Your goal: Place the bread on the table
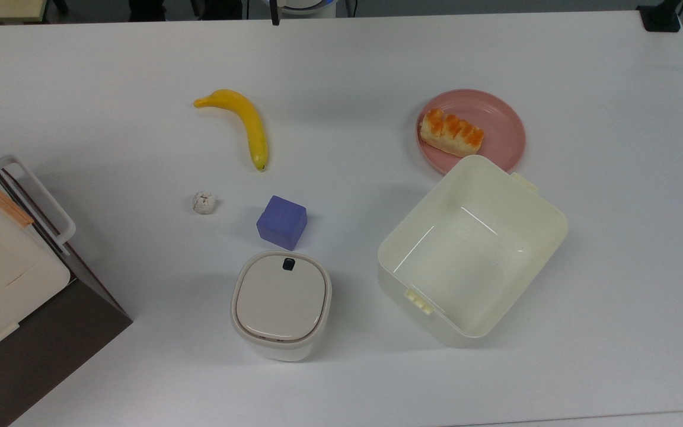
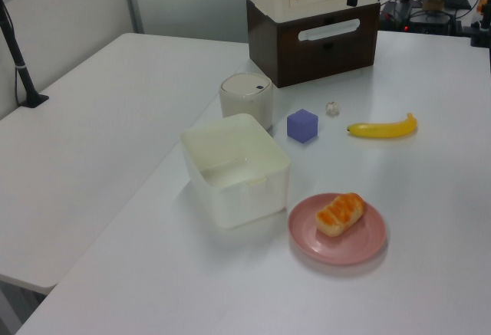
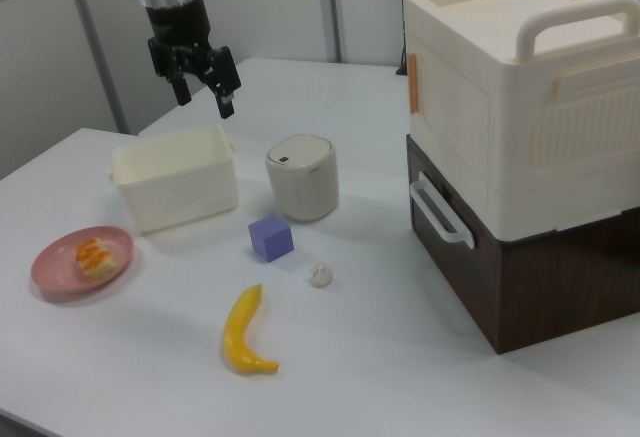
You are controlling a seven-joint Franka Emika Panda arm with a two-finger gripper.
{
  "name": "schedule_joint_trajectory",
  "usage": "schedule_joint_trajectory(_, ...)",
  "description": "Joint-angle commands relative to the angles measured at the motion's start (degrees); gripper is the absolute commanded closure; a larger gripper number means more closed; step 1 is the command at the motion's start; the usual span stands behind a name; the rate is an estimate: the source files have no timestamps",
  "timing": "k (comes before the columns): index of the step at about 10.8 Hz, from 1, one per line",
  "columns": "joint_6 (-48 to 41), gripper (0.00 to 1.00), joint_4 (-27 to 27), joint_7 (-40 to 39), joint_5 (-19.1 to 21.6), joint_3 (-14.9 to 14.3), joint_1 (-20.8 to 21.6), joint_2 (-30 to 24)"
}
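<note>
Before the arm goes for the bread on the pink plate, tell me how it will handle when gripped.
The bread looks soft and probably light, so a hard squeeze may dent it. Its glazed ridges could be a bit slick. Oblong and lying flat on the pink plate, it seems unlikely to roll. The gripper hangs open high over the table edge beyond the banana.

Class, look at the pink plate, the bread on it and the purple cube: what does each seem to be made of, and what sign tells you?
Pink plate: probably plastic, smooth, even colour, faint sheen at the rim.
Bread: likely a plastic or foam toy; very regular orange ridges with a glossy glaze.
Purple cube: matte, soft-edged, maybe foam or painted wood; the look leaves it open.
</note>
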Motion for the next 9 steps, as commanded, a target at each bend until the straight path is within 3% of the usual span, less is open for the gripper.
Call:
schedule_joint_trajectory(1, -1.0, 0.0, -0.8, -3.5, 1.4, -0.5, 0.7, -0.6)
schedule_joint_trajectory(9, -5.0, 0.0, -2.6, -4.5, 2.1, 0.4, 1.0, -0.2)
